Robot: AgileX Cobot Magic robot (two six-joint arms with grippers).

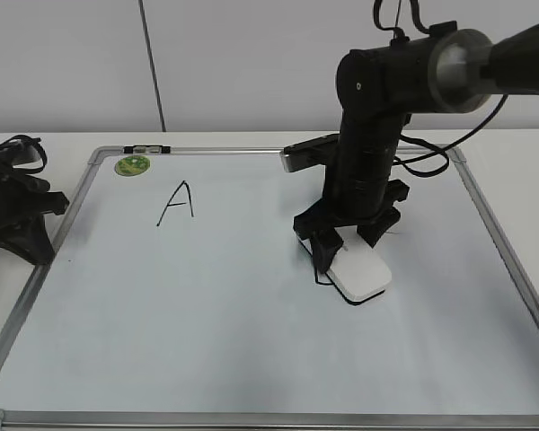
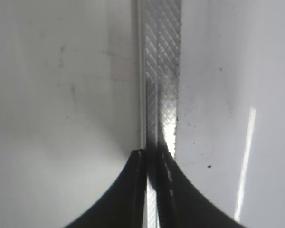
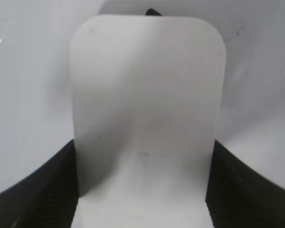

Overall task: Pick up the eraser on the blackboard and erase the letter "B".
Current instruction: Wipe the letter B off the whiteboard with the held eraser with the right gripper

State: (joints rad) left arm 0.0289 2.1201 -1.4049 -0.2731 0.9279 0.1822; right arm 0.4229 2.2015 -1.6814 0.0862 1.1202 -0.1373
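Note:
The white eraser [image 1: 361,272] lies flat on the blackboard [image 1: 207,332], right of centre. My right gripper [image 1: 349,244] is shut on its two long sides from above; the right wrist view shows the eraser [image 3: 147,95] filling the space between the black fingers [image 3: 142,156]. Of the letter "B" only a thin black stroke [image 1: 318,269] shows at the eraser's left edge; a dark mark [image 3: 152,11] peeks out past its far end. The rest is hidden under the eraser and arm. My left gripper [image 1: 31,247] is shut and empty at the board's left edge.
A black letter "A" [image 1: 178,204] stands upper left on the board, near the green sticker [image 1: 132,165]. The left wrist view shows the silver frame [image 2: 161,71] under the closed left fingers [image 2: 154,156]. The letter "C" shows in part to the right of the right gripper.

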